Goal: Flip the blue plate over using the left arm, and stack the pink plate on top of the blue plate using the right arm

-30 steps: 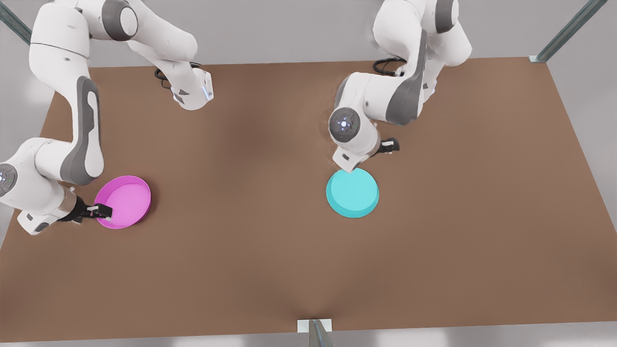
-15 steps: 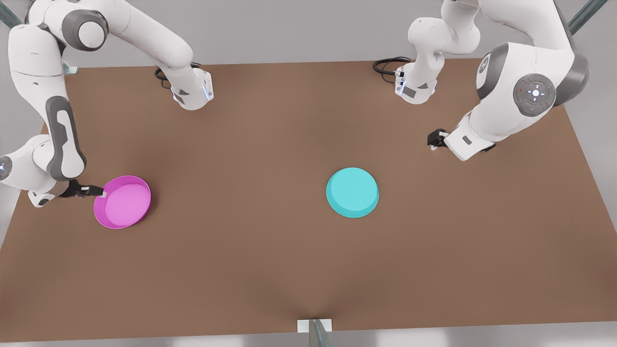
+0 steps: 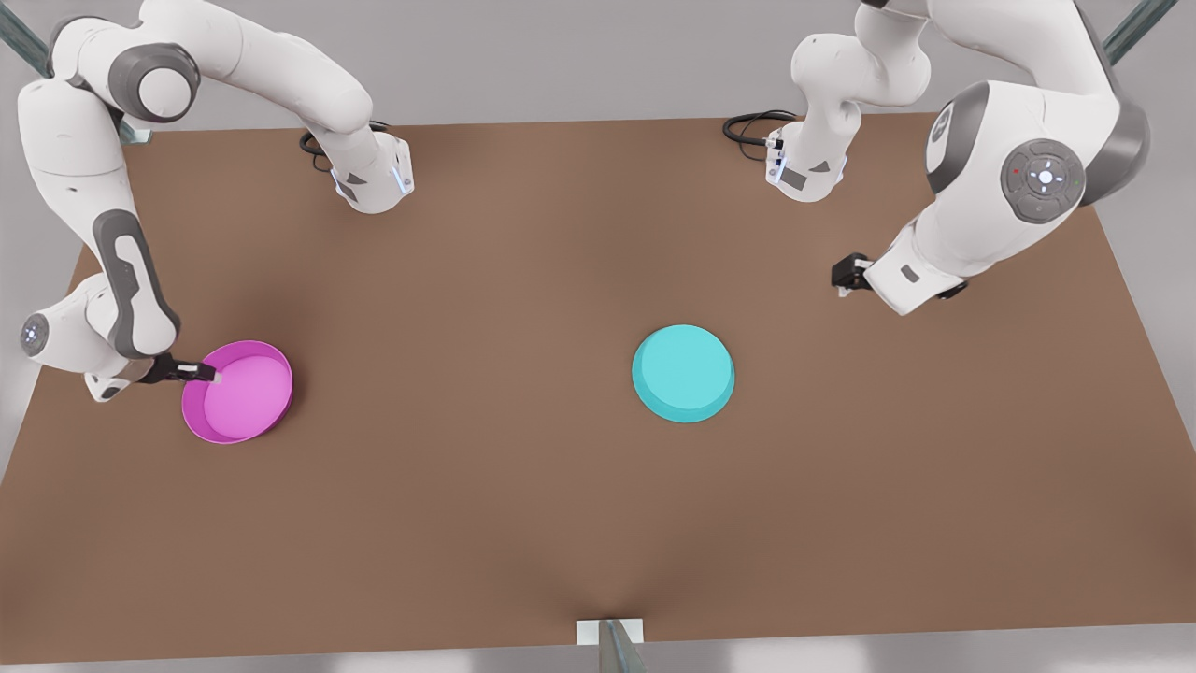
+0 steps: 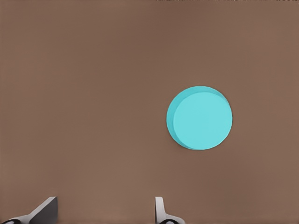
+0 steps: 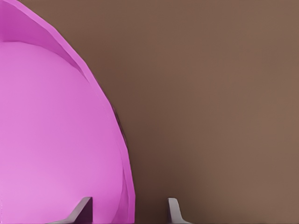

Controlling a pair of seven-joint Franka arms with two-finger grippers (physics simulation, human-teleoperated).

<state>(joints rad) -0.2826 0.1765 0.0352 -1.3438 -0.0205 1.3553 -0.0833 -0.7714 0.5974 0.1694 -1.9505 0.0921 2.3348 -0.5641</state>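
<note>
- Blue plate point(image 3: 683, 373): base-up, mid-tabletop point(image 3: 523, 523), untouched.
- Pink plate point(image 3: 237, 391): rim-up, near the tabletop's left edge.
- Right gripper point(image 3: 207, 375): jaws apart, straddling the pink rim.
- Left gripper point(image 3: 844, 275): jaws wide, empty, well apart from the blue plate.

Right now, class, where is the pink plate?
In the front view, the pink plate lies on the table's left side, the right hand at its rim.

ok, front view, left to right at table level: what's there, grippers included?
Right gripper with jaws open astride the rim of the round shallow magenta-pink plate → round shallow turquoise plate, base up → left gripper, jaws open, waiting apart from both plates.
</note>
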